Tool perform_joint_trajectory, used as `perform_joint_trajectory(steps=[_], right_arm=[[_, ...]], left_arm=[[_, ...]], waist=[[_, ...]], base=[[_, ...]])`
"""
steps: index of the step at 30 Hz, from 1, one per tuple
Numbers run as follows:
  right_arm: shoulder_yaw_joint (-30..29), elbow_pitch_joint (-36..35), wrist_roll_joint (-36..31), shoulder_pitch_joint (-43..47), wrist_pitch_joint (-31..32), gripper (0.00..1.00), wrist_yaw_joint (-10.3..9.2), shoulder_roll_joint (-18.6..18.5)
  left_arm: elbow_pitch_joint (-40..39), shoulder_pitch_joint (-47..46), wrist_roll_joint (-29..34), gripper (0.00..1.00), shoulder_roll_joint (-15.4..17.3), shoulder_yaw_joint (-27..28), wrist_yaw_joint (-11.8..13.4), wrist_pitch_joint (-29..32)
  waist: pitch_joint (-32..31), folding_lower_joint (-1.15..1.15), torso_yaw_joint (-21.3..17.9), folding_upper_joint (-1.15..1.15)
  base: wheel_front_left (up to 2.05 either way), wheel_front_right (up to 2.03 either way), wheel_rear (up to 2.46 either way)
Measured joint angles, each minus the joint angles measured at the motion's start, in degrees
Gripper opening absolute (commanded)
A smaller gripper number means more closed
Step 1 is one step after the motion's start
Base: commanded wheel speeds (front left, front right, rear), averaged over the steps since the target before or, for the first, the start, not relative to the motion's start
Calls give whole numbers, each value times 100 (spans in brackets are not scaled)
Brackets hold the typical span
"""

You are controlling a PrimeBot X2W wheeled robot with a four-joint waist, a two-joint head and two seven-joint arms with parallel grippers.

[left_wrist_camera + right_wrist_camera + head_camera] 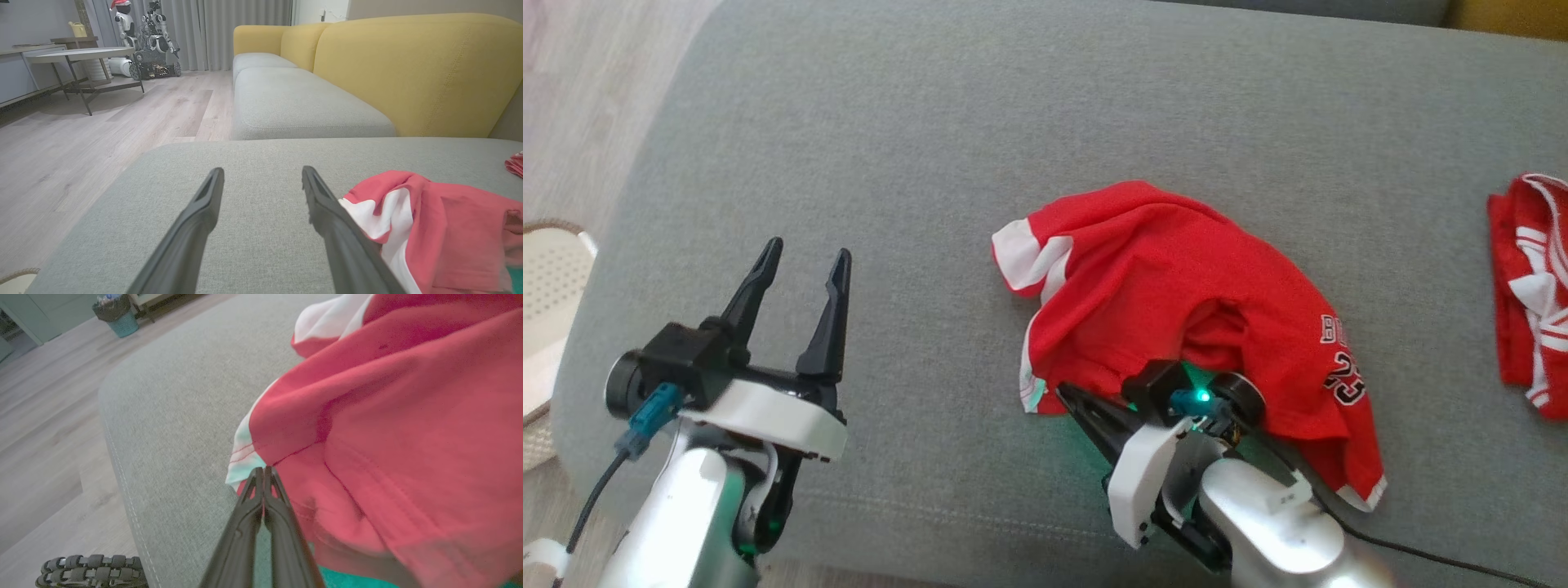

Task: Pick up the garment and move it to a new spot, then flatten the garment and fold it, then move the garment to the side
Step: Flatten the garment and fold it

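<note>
Grey sofa cushion (pixel 931 163) carries the red garment (pixel 1168 286), heaped right of centre. The right gripper (pixel 264 473) is closed tip to tip on its near-left hem corner, probably because a hem gives a clean lift point. Left gripper (pixel 807 251) hovers wide and empty over bare cushion, well apart to the left; open room lies there and further back, while a second red piece (pixel 1531 286) crowds the right edge.
</note>
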Motion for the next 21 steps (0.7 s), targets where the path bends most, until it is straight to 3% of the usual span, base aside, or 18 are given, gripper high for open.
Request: perform_joint_trajectory(steps=[6,12,13,14,21], right_arm=[[-402,-210,25,-1,-369,0,0,1],[-1391,-905,-212,56,-664,0,0,1],[-1551,-1037,-274,85,-664,35,0,1],[-1733,-1193,-335,136,-668,100,0,2],[-3097,-2326,-957,744,-573,100,0,4]], left_arm=[[5,8,29,100,-2,22,3,-1],[-24,80,51,100,2,85,54,-2],[-36,107,51,100,4,96,55,-2],[-44,138,51,100,7,102,56,-2],[-101,292,51,100,40,112,110,0]], waist=[[-82,0,-131,0],[-228,0,-302,0],[-247,0,-323,0],[-268,0,-342,0],[-429,0,-448,0]], base=[[0,0,0],[0,0,0],[0,0,0],[0,0,0],[0,0,0]])
